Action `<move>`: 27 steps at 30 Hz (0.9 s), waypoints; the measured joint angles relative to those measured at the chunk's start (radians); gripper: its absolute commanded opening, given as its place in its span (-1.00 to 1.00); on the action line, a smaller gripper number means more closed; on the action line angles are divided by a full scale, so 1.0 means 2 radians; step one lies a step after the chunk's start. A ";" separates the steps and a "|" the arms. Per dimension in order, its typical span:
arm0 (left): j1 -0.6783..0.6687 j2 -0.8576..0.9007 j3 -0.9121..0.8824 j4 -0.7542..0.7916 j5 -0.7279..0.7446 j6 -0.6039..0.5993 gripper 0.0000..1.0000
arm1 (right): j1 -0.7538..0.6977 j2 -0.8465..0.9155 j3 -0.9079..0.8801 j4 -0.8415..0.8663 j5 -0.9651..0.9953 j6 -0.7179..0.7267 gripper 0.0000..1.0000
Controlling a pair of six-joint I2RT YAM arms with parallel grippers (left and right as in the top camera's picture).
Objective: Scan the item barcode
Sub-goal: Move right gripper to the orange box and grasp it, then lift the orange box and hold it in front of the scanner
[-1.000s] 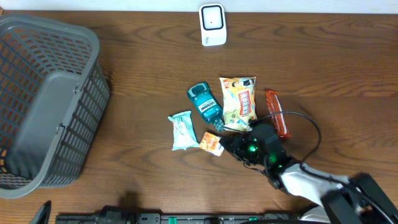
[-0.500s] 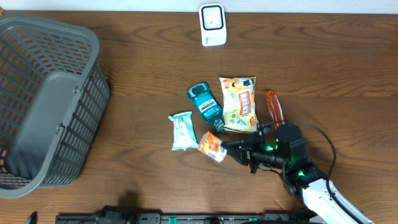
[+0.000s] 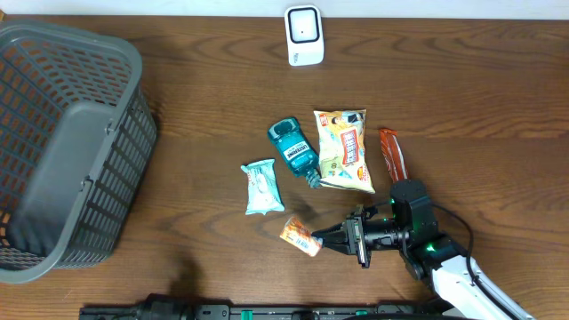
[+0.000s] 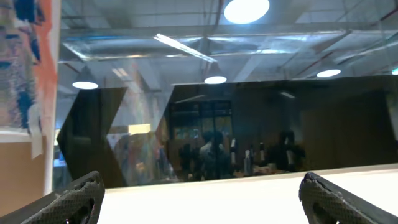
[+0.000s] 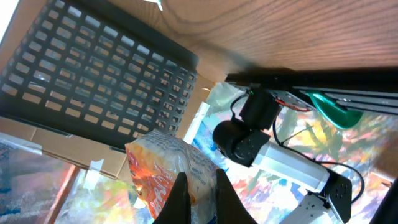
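A small orange snack packet (image 3: 300, 236) hangs above the table's front middle, with my right gripper (image 3: 324, 240) shut on its right end. In the right wrist view the crinkled packet (image 5: 163, 169) sits pinched between the two dark fingers (image 5: 179, 194) of that gripper (image 5: 199, 180). The white scanner (image 3: 304, 36) stands at the far edge, well away from the packet. My left gripper (image 4: 202, 193) is open and holds nothing; its view faces a room, not the table.
A teal mouthwash bottle (image 3: 293, 147), a yellow snack bag (image 3: 343, 149), a red wrapped bar (image 3: 395, 162) and a pale green packet (image 3: 262, 187) lie mid-table. A large grey basket (image 3: 133, 62) fills the left side.
My right gripper has lifted the orange packet off the table beside the bottle and carried it toward the front edge, turning to lie level and point left. The left gripper has moved left, out of the overhead view.
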 measured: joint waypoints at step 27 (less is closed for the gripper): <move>0.000 0.000 -0.135 0.038 -0.017 0.000 0.99 | 0.021 -0.002 -0.002 0.273 0.343 -0.528 -0.97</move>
